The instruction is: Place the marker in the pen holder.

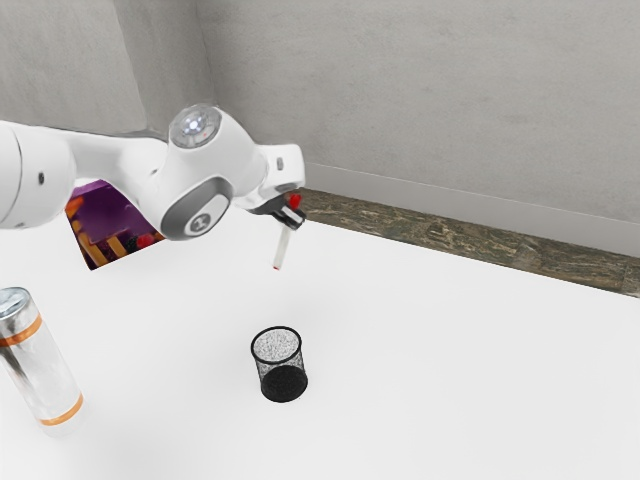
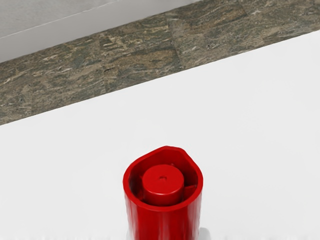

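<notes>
Exterior view, left edge: a silver can with orange bands is on the white table.
Purple printed panel: it is partly hidden by the white arm, the only arm here.
Mesh pen holder: black, round and upright, with its mouth open to above. From the gripper it lies lower and toward the exterior camera, well apart; so, in my judgement, the marker must travel that way before it is lowered.
Marker's axis: nearly vertical, the lower end leaning slightly to the exterior view's left.
Marker's look: slim pale barrel, small reddish tip below; in the wrist view, its red upper end is hollow, with a round core.
Gripper: it grasps the marker near this red end, above the table.
</notes>
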